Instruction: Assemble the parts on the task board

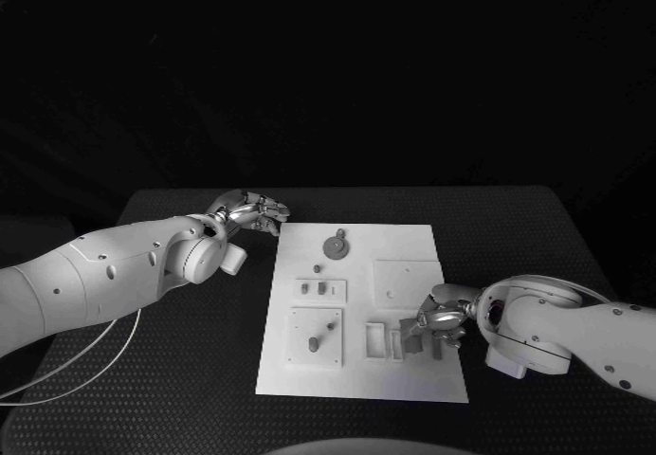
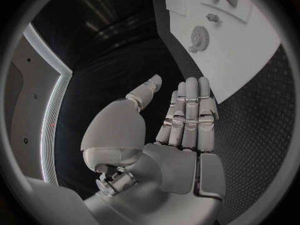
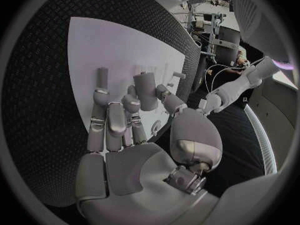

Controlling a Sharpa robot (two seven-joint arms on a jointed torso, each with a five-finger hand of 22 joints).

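Two hands at one white task board (image 1: 362, 313) in the middle of the black desk (image 1: 533, 227).

Right hand (image 1: 440, 320), at the board's 4 o'clock edge, pinches an upright grey part (image 3: 145, 91) between thumb and fingers, other fingers curled. Left hand (image 1: 250, 210), just off the board's 10 o'clock corner, holds nothing, fingers straight and together, thumb apart. A round gear-like part (image 1: 335, 246) lies near the board's 12 o'clock end; small parts sit in raised blocks lower down. No writing is readable.
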